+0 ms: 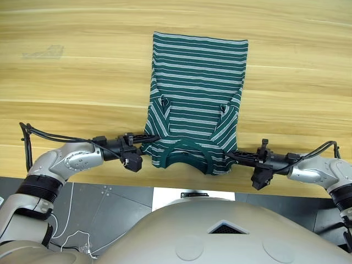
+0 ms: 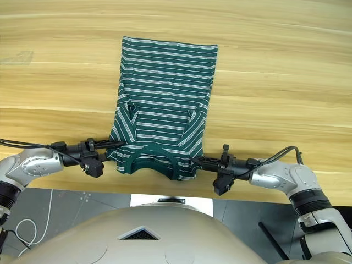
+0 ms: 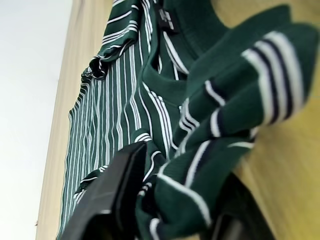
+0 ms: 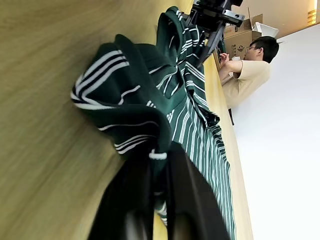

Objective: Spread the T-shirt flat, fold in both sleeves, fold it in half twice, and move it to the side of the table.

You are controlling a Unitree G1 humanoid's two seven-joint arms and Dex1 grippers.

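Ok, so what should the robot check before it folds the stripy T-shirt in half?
1. Grip of left tool on the T-shirt: ok, shut on cloth.
2. Grip of right tool on the T-shirt: ok, shut on cloth.
3. The left sleeve and right sleeve folded in: ok.
4. Far half lying flat on the table: ok.
5. Each grip catches every cloth layer: cannot tell.
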